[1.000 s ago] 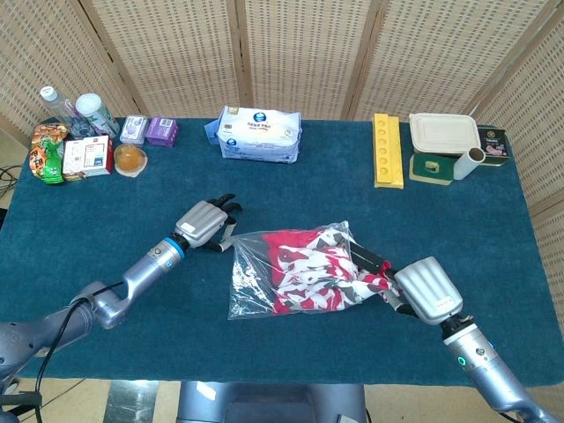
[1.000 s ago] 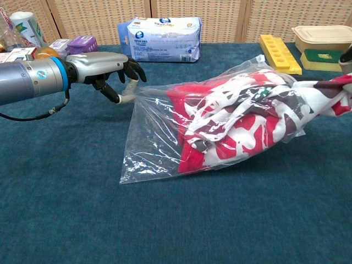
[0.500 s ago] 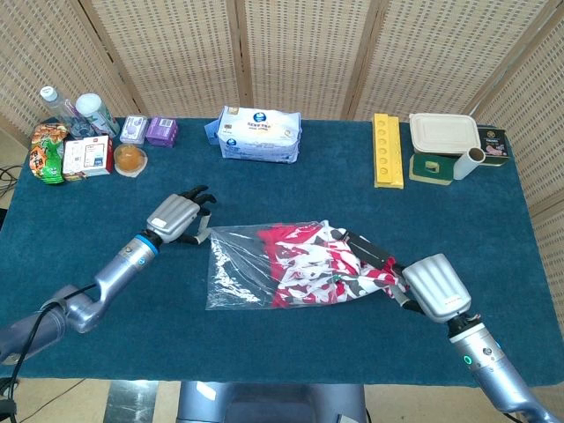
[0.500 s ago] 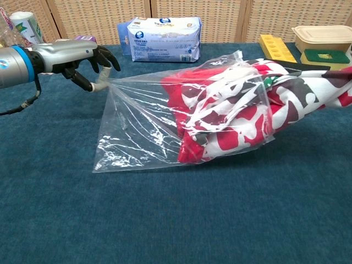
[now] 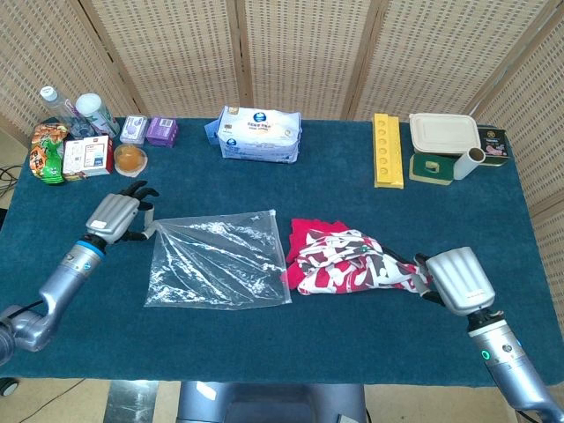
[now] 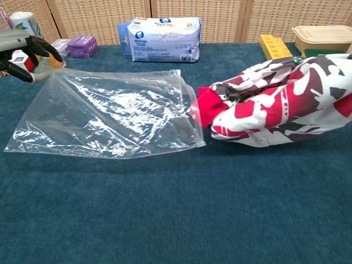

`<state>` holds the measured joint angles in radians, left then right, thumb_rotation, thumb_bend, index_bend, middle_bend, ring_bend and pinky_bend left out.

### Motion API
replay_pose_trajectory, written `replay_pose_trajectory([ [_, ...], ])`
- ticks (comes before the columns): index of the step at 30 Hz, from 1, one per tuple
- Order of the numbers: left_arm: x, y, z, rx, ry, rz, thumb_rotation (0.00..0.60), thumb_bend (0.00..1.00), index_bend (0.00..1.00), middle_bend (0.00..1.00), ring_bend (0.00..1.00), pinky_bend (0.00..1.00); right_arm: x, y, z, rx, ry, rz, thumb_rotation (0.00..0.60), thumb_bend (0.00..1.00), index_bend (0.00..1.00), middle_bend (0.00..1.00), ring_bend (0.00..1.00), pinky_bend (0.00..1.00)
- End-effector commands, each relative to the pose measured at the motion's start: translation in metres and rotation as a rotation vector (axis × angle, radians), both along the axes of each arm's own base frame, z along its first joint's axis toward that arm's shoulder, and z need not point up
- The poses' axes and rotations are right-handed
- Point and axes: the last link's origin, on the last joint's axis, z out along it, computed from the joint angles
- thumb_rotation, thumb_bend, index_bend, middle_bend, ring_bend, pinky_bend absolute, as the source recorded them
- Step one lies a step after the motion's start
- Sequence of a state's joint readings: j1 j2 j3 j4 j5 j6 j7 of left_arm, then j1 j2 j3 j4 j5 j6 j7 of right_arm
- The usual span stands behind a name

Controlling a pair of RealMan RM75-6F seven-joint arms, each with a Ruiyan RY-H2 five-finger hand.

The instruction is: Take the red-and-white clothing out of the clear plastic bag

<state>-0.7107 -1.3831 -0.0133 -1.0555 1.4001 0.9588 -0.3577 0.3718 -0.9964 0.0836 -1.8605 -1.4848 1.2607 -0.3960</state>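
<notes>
The clear plastic bag [image 5: 216, 260] [image 6: 110, 113] hangs empty from my left hand over the blue table, left of centre. My left hand [image 5: 118, 216] [image 6: 25, 50] pinches its far left corner. The red-and-white clothing [image 5: 344, 264] [image 6: 278, 102] lies bunched just right of the bag's mouth, outside the bag. My right hand [image 5: 456, 280] grips the clothing's right end; in the chest view that hand is out of frame.
Along the back edge stand a wipes pack [image 5: 259, 134], a yellow tray [image 5: 387, 150], a lidded box [image 5: 443, 134], purple boxes [image 5: 162, 130], bottles [image 5: 95, 113] and snack packs [image 5: 49, 152]. Blue cloth [image 5: 282, 344] covers the table.
My left hand pulled the bag to the left while my right hand drew the clothing right; the clothing has come out of the bag, which now hangs from my left hand.
</notes>
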Motion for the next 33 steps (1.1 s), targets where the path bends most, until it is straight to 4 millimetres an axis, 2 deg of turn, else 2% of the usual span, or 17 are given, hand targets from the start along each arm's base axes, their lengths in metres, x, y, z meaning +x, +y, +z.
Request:
replay_pose_trajectory([
  [1,-0.014,-0.003,0.01,0.023,0.013,0.033,0.6,0.42,0.67,0.24,0.09,0.28,-0.007,0.001,0.005,-0.018,0.0,-0.022,0.543,0.57,0.73,0.95,1.0,1.0],
  [5,-0.026,-0.005,0.015,0.04,0.017,0.067,0.6,0.42,0.67,0.24,0.09,0.28,-0.013,0.003,0.007,-0.027,-0.005,-0.039,0.544,0.57,0.73,0.95,1.0,1.0],
  [7,-0.03,-0.007,0.014,0.032,0.005,0.091,0.6,0.39,0.67,0.24,0.09,0.28,-0.016,0.004,0.007,-0.024,-0.003,-0.042,0.544,0.57,0.72,0.94,1.0,1.0],
  [8,-0.031,-0.007,0.013,0.028,0.0,0.097,0.6,0.33,0.65,0.24,0.09,0.28,-0.016,0.005,0.006,-0.022,-0.001,-0.044,0.543,0.56,0.7,0.92,1.0,0.98],
  [10,-0.032,-0.01,0.01,0.002,-0.009,0.113,0.6,0.18,0.51,0.23,0.08,0.25,-0.021,0.008,0.005,-0.004,0.02,-0.062,0.542,0.53,0.61,0.82,0.98,0.93],
  [11,-0.031,-0.011,0.01,-0.011,-0.01,0.118,0.6,0.11,0.36,0.2,0.06,0.21,-0.023,0.009,0.004,0.005,0.032,-0.071,0.543,0.5,0.54,0.73,0.93,0.87],
  [12,-0.029,-0.012,0.011,-0.02,-0.011,0.119,0.6,0.06,0.2,0.16,0.03,0.16,-0.024,0.01,0.004,0.014,0.044,-0.083,0.543,0.47,0.45,0.62,0.84,0.79],
  [14,-0.026,-0.012,0.013,-0.028,-0.006,0.117,0.6,0.02,0.04,0.1,0.0,0.1,-0.026,0.011,0.004,0.028,0.055,-0.103,0.544,0.4,0.32,0.45,0.66,0.61],
  [15,-0.025,-0.012,0.014,-0.028,-0.003,0.115,0.6,0.01,0.0,0.08,0.0,0.08,-0.027,0.011,0.005,0.028,0.056,-0.108,0.542,0.35,0.26,0.37,0.56,0.52],
  [18,-0.018,-0.013,0.02,-0.029,0.01,0.102,0.591,0.0,0.0,0.05,0.0,0.06,-0.031,0.013,0.009,0.029,0.054,-0.135,0.542,0.24,0.19,0.28,0.39,0.37],
  [23,-0.012,-0.02,0.027,-0.012,0.052,0.081,0.553,0.0,0.0,0.05,0.0,0.05,-0.035,0.019,0.016,0.037,0.049,-0.155,0.544,0.13,0.15,0.2,0.27,0.26],
  [31,-0.009,-0.031,0.037,0.033,0.161,0.049,0.558,0.0,0.0,0.04,0.0,0.05,-0.041,0.027,0.026,0.034,0.035,-0.174,0.543,0.09,0.14,0.18,0.25,0.24],
  [32,-0.01,-0.033,0.038,0.038,0.188,0.044,0.554,0.0,0.0,0.04,0.0,0.05,-0.041,0.027,0.027,0.03,0.029,-0.172,0.544,0.09,0.14,0.18,0.25,0.24],
  [33,-0.011,-0.036,0.039,0.04,0.209,0.044,0.526,0.0,0.0,0.04,0.0,0.05,-0.042,0.029,0.029,0.026,0.027,-0.172,0.545,0.09,0.14,0.19,0.25,0.24],
])
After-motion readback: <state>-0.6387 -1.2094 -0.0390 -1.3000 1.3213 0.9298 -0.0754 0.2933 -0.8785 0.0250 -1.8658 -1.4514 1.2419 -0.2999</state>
